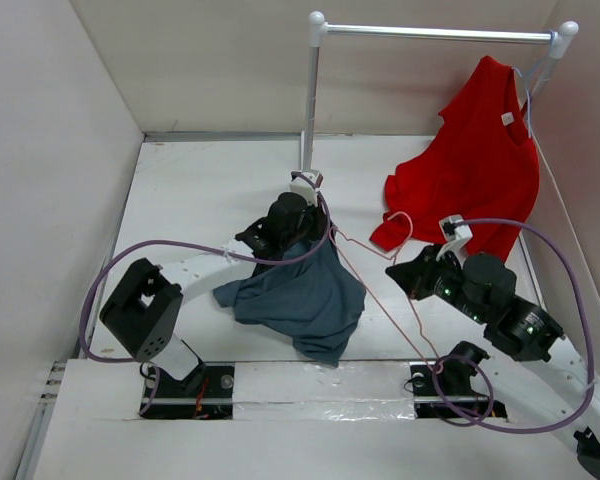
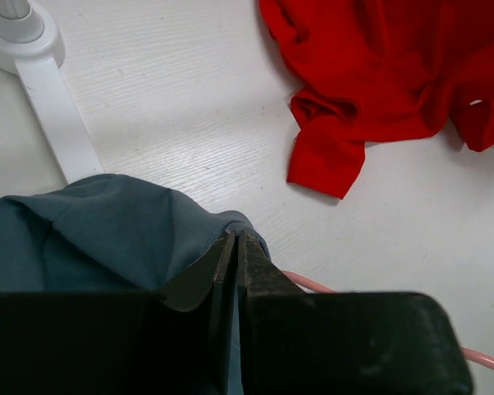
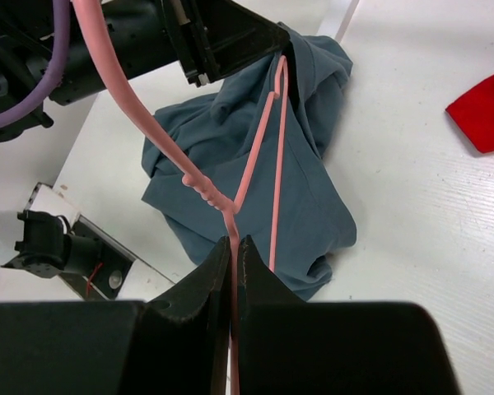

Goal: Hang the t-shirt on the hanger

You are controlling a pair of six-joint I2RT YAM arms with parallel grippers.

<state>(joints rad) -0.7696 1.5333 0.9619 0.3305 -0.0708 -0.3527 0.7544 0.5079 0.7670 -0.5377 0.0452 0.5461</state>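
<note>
The white table (image 1: 200, 190) fills the space between plain walls, with a white garment rail (image 1: 430, 33) standing along its far side. From the right end of that rail hangs a red t-shirt (image 1: 475, 170), its lower part slumped onto the tabletop. Near the middle, just in front of the rail's post, the slate blue-grey t-shirt (image 1: 300, 295) is lifted at one bunched point, and the rest drapes down in loose folds to rest on the table between the two arms, well apart from the red cloth. The pink wire hanger (image 3: 199, 185) slants across it. Its far corner reaches up against the raised peak of the shirt, lying over the cloth as far as the right wrist view shows, and its hook curls away from the right arm. The left gripper (image 2: 235, 239) is clamped tight on the shirt's raised fold — blue fabric sits right at its closed tips. The right gripper (image 3: 233, 243) is pinched on the hanger's wire just below the twisted neck — both fingers are pressed onto the thin pink strand.
</note>
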